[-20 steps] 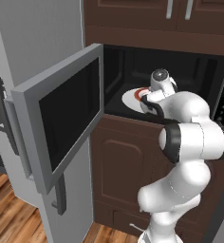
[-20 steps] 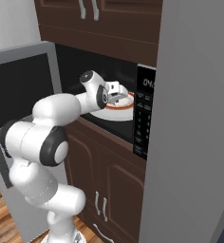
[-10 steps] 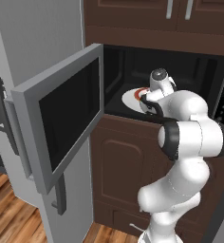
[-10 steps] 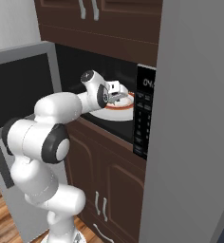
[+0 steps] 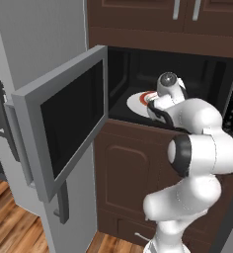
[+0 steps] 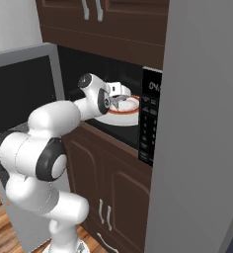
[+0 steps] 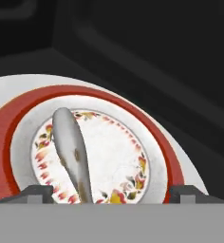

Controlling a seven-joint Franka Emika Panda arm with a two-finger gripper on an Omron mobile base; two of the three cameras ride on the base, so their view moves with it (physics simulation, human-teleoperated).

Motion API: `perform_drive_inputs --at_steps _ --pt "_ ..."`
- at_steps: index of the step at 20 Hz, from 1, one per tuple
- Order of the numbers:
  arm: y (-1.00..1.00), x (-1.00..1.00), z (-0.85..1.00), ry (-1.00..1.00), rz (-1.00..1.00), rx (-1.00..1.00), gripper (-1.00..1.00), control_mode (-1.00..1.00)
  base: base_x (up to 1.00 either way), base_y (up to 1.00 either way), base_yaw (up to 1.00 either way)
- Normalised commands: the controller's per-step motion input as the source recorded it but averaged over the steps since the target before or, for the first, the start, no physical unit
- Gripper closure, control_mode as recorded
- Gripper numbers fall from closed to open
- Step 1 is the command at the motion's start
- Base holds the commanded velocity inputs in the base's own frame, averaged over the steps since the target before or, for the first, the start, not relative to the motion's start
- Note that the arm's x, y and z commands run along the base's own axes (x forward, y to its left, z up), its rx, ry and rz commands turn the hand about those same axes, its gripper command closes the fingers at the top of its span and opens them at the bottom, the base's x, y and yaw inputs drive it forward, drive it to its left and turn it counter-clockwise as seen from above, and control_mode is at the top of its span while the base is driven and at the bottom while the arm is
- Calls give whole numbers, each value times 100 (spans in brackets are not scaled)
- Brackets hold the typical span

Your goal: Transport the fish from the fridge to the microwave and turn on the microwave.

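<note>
We take the plate (image 7: 147,161) as our landmark. It sits on the white turntable (image 7: 190,166) inside the microwave (image 5: 207,74), whose door (image 5: 64,123) hangs wide open. The fish (image 7: 72,154) lies on the plate, left of the plate's centre in the hand view, and it looks set down there, not carried.

Our gripper (image 7: 109,192) stands just over the near edge of the plate. Its fingertips (image 7: 35,192) are spread wide, one at each side of the plate's near rim, and nothing is pinched between them.

The fish's long axis runs from that near rim away across the plate toward the back of the cavity, roughly along the line we look down, with its near end reaching between the spread fingers, nearer the left one.

We judge the delivery done. The next move turns on drawing straight back along that axis, off the plate, without dragging the fish.
</note>
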Motion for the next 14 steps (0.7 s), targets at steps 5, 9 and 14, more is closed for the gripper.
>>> perform_drive_inputs --at_steps 5,9,14 --pt "28 -77 45 -19 0 0 -100 -100 0 0 0" --pt "5 -91 30 -3 0 0 -100 -100 0 0 0" --pt "0 -99 36 0 2 0 -100 -100 0 0 0"
